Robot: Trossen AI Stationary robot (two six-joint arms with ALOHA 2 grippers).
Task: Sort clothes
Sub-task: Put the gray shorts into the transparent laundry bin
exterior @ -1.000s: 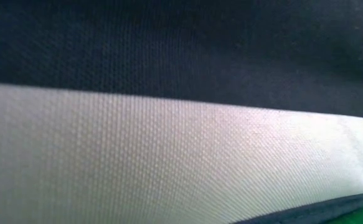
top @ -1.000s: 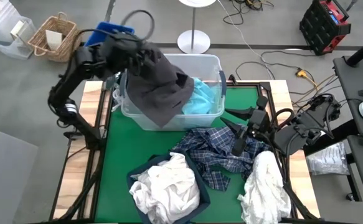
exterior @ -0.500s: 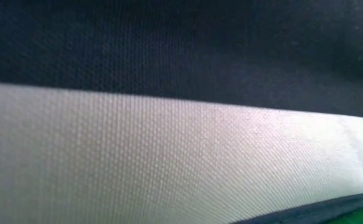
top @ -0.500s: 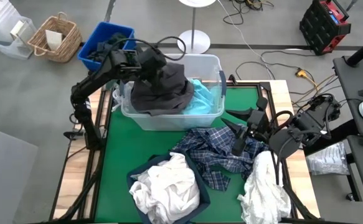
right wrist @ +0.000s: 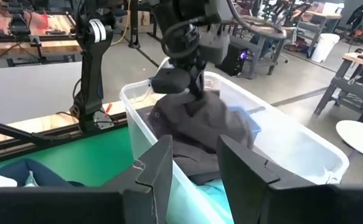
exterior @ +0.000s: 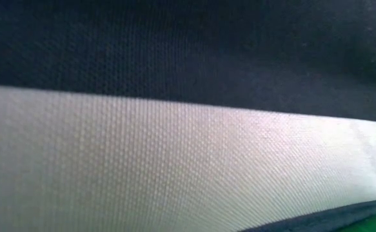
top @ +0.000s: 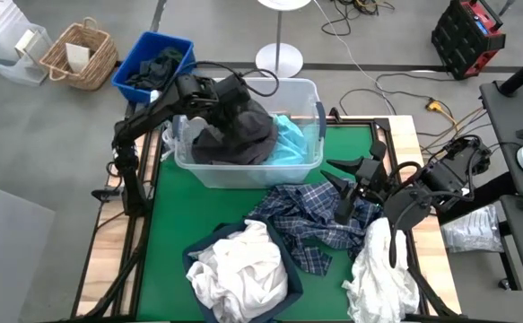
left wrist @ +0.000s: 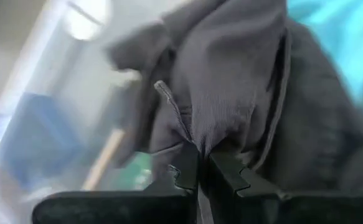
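My left gripper is over the clear plastic tub at the table's far side, shut on a dark grey garment. That garment lies heaped in the tub, partly on a teal garment. My right gripper stands open and level above the table's right part, beside the tub's right end and above a blue-and-white plaid shirt. It touches nothing. White clothes fill a navy fabric bin at the near edge. Another white garment lies at the near right. My left gripper pinches a bunched-up fold of the dark grey garment between its two fingertips. The fingers come from above, slanting down. The fold is drawn up to them in creases, and the rest of the garment rests in the tub.
On the floor beyond the table's far left stand a blue bin with dark clothes and a wicker basket. Green mat lies bare left of the plaid shirt. Navy and white fabric close to the lens fills the low view.
My left gripper has gone down and toward the table's right, into the tub, tipping further downward, still shut on the dark grey garment. The garment hung spread over the tub's near wall and has now sunk into a heap inside the tub.
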